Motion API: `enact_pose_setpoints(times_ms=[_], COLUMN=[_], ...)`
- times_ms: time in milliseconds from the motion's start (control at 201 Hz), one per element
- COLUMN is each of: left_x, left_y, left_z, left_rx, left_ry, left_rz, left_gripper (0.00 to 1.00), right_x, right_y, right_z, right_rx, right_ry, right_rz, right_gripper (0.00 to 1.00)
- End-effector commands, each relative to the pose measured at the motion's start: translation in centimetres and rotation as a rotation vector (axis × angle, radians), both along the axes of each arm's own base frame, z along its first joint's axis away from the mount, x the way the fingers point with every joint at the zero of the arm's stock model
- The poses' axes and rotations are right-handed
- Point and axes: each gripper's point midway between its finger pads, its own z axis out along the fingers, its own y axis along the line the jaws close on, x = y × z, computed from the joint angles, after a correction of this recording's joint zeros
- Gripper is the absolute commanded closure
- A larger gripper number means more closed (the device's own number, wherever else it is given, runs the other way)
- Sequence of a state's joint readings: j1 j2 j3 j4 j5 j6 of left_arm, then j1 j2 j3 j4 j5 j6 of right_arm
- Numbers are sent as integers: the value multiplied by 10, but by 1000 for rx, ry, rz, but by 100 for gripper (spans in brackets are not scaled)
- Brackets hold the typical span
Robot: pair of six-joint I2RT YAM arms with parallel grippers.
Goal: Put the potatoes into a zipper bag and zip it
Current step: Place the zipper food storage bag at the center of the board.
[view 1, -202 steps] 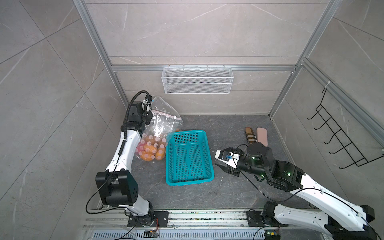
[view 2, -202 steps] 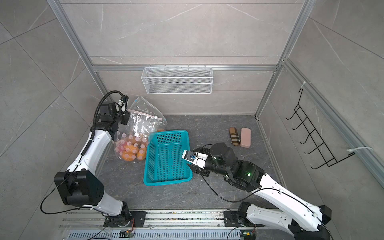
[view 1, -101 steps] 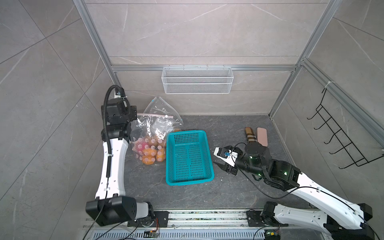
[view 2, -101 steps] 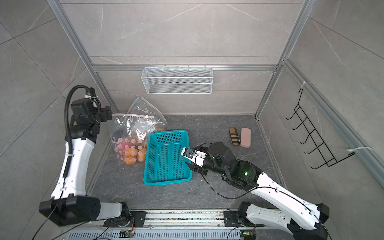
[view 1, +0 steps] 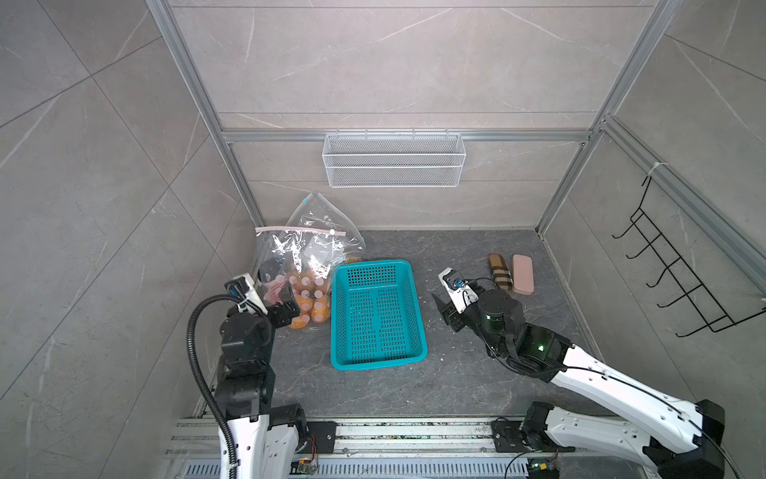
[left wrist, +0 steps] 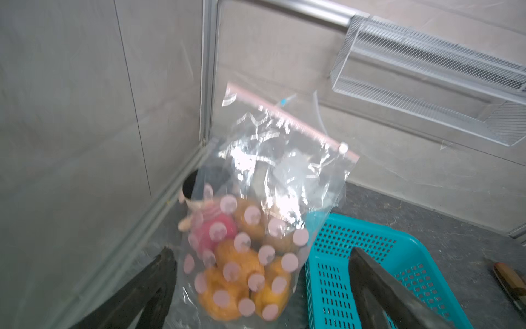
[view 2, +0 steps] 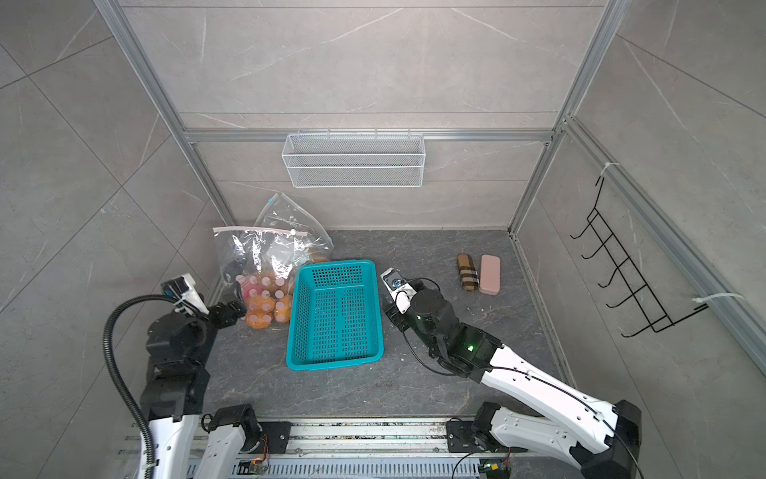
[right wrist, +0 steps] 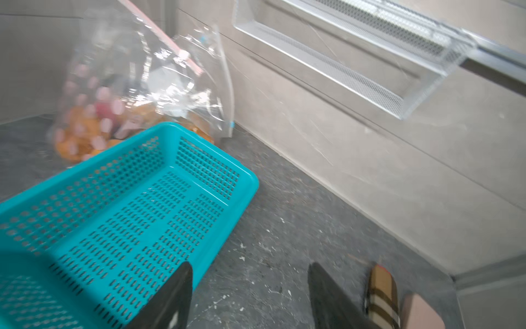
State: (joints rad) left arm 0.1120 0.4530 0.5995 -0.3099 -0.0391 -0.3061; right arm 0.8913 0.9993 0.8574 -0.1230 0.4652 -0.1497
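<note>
Having drawn back from the zipper bag (view 1: 302,249), left gripper (view 1: 286,309) gapes wide; right gripper (right wrist: 250,273) open, empty

We face a table (view 1: 456,385) walled on three sides. In its back left corner stands a zipper bag (view 1: 298,253), with the potatoes (view 1: 310,306) heaped in its bottom beside a plush doll (view 1: 273,292). A second bag (view 1: 327,217) leans behind it against the back wall. Just right of the zipper bag lies a basket (view 1: 379,363). Two cases (view 1: 500,274) lie side by side at the far right. A wire shelf (view 1: 393,166) hangs on the back wall, a hook rack (view 1: 679,282) on the right wall. The left end effector (view 1: 285,309) sits just before the zipper bag, the right end effector (view 1: 447,314) just right of the basket.
</note>
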Motion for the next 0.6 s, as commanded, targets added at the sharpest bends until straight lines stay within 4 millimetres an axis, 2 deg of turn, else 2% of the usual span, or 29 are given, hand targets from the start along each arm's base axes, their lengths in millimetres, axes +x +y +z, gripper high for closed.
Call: enact_pose_setpoints(times_ms=[0, 35, 80, 169, 309, 448, 592], left_x=[-10, -15, -20, -19, -2, 17, 36], left_y=[1, 6, 10, 25, 43, 47, 58], left_z=[-37, -47, -49, -64, -107, -97, -129], left_rx=[-188, -191, -183, -135, -79, 61, 267], left_ry=[-57, -72, -110, -143, -77, -67, 49], left_rz=[60, 96, 119, 194, 283, 267, 275], left_gripper=[0, 0, 0, 0, 0, 0, 0], right_x=[13, 15, 16, 21, 31, 46, 60], right_y=[-51, -64, -79, -107, -139, -170, -205], right_z=[-15, -28, -42, -69, -95, -115, -141], right_rx=[120, 124, 121, 90, 44, 42, 127], right_ry=[-68, -70, -64, -76, -98, -90, -63], right_rz=[-274, -328, -385, -506, -628, -709, -797], right_gripper=[34, 33, 32, 31, 30, 29, 29])
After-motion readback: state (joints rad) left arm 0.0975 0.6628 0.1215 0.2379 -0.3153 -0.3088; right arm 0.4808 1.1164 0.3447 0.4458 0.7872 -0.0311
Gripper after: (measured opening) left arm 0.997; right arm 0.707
